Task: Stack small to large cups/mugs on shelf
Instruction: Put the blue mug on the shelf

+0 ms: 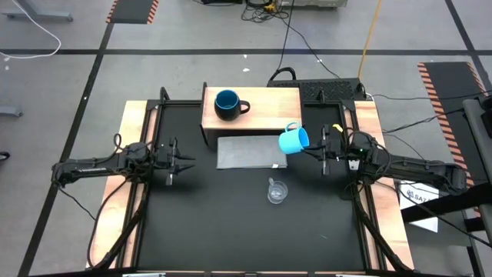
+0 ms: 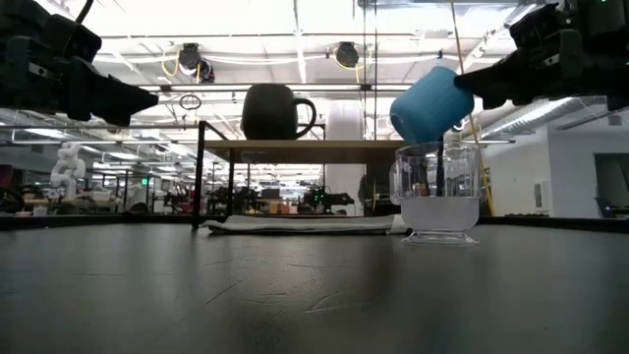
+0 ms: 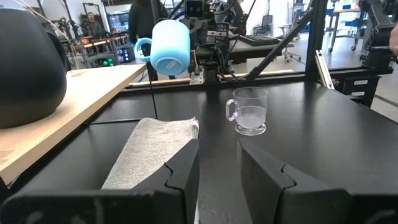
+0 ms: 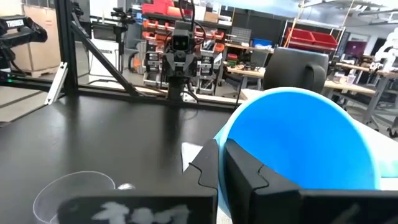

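Note:
The large navy mug (image 1: 228,104) stands upright on the wooden shelf (image 1: 265,115) at the table's far side. My right gripper (image 1: 310,146) is shut on the light-blue mug (image 1: 292,140), held in the air near the shelf's right near corner and above the right end of the grey mat. The clear cup (image 1: 277,191) stands upright on the black table, nearer the front; it also shows in the low view (image 2: 438,192). My left gripper (image 1: 188,161) is open and empty, level above the table to the left of the mat. My right gripper holds the light-blue mug by its rim (image 4: 221,144), one finger inside the mug and one outside. The fingers come level from the table's right. The mug is lifted clear and tipped on its side, its bottom (image 3: 169,59) toward the table's left and its handle (image 1: 292,126) toward the far edge.
A flat grey mat (image 1: 247,151) lies on the table just in front of the shelf. Wooden side boards and dark frame rails (image 1: 146,192) run along the table's left and right. The black surface in front of the clear cup is bare.

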Controlling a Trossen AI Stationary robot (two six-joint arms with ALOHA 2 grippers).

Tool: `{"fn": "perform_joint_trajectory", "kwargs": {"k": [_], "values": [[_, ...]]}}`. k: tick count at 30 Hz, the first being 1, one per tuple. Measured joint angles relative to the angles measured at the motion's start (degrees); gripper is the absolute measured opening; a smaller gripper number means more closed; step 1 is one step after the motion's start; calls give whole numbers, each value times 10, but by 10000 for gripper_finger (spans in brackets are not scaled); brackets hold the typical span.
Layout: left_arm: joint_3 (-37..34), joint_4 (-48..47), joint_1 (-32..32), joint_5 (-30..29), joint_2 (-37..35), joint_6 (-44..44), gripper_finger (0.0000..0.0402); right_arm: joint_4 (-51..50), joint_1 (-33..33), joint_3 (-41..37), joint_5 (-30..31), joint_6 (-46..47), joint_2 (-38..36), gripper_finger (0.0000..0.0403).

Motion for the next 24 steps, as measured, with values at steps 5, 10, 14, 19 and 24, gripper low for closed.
{"fn": "perform_joint_trajectory", "kwargs": {"k": [5,10,14,19,24], "values": [[0,0,0,0,0,1,108,58,0,0,19,9,7,0],[0,-1,0,-6,0,2,108,166,-15,0,18,7,30,0],[0,-1,0,-6,0,0,108,172,-50,20,12,8,52,0],[0,-1,0,-6,0,-3,108,158,-95,69,-31,10,97,0],[0,-1,0,-6,0,-3,108,143,-153,118,-72,15,143,0]]}}
